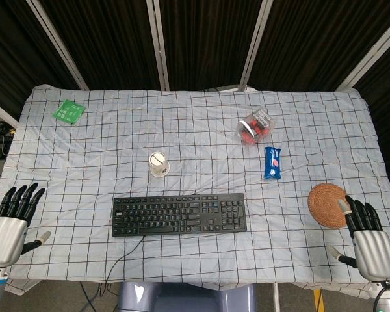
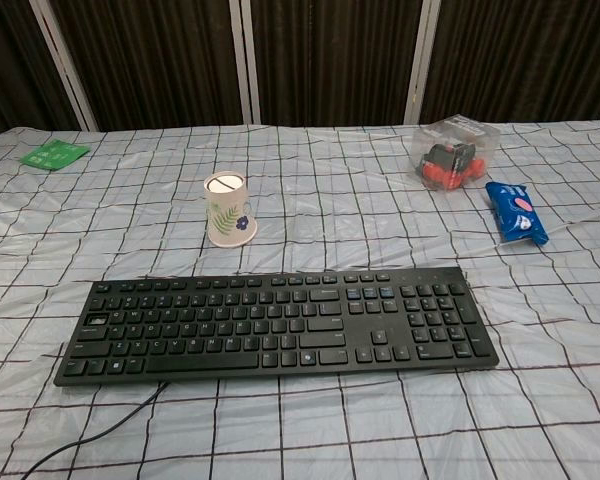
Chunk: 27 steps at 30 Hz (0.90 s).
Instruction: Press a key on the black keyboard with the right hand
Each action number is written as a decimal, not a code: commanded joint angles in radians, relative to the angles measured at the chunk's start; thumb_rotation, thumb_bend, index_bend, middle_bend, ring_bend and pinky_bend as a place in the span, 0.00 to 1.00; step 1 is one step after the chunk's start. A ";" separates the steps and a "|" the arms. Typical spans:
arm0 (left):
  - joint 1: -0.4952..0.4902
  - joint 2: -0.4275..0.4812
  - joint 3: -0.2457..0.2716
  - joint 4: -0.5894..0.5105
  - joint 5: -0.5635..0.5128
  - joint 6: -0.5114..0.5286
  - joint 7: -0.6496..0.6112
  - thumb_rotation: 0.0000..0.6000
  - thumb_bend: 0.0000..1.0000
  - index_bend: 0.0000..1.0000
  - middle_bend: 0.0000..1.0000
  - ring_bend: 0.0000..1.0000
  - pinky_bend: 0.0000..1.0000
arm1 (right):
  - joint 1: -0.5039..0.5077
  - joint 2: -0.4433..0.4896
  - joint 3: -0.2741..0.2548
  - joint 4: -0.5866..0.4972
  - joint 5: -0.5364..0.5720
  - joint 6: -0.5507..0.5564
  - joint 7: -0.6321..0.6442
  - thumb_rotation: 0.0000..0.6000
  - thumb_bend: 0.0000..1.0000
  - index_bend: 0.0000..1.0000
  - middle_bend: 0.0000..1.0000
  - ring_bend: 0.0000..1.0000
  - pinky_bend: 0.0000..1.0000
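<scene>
**Keyboard untouched, hands at the corners**

The flat black keyboard (image 1: 179, 214) lies low centre on the creased checked cloth (image 1: 104, 136). The right hand (image 1: 367, 237), lower right, seems spread and empty, well apart from it, beside a woven coaster (image 1: 324, 201). The left hand (image 1: 12, 221) is likewise spread.

A paper cup (image 2: 227, 209), green packet (image 1: 69, 112), clear toy box (image 2: 454, 151), blue snack pack (image 2: 515, 212) and woven coaster (image 1: 327, 205) lie scattered.

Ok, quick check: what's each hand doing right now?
Left hand: open, holding nothing, at the table's left edge.
Right hand: open, holding nothing, beside the woven coaster, not yet at the black keyboard.
</scene>
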<state>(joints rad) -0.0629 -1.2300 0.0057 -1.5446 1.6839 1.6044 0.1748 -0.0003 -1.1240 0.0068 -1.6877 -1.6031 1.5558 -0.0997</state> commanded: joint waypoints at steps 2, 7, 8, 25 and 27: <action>0.000 0.000 0.000 -0.001 -0.001 0.000 0.002 1.00 0.07 0.00 0.00 0.00 0.00 | 0.000 0.001 -0.002 0.000 -0.002 -0.003 -0.004 1.00 0.11 0.00 0.00 0.00 0.00; 0.002 0.001 0.000 -0.001 0.000 0.004 0.003 1.00 0.07 0.00 0.00 0.00 0.00 | -0.001 0.005 -0.002 -0.005 0.001 -0.004 -0.003 1.00 0.11 0.00 0.00 0.00 0.00; 0.002 0.000 0.000 -0.001 0.000 0.004 0.003 1.00 0.07 0.00 0.00 0.00 0.00 | -0.001 0.005 -0.002 -0.005 0.000 -0.004 -0.004 1.00 0.11 0.00 0.00 0.00 0.00; 0.006 0.004 -0.001 -0.001 -0.007 0.009 -0.005 1.00 0.07 0.00 0.00 0.00 0.00 | 0.010 0.009 -0.017 -0.014 -0.013 -0.034 -0.002 1.00 0.11 0.00 0.00 0.00 0.00; 0.007 0.005 -0.001 -0.001 -0.006 0.011 -0.006 1.00 0.07 0.00 0.00 0.00 0.00 | 0.013 0.012 -0.020 -0.016 -0.023 -0.036 0.002 1.00 0.11 0.00 0.10 0.08 0.06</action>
<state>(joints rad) -0.0562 -1.2256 0.0044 -1.5456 1.6775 1.6144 0.1688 0.0110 -1.1139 -0.0115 -1.7021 -1.6210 1.5209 -0.1002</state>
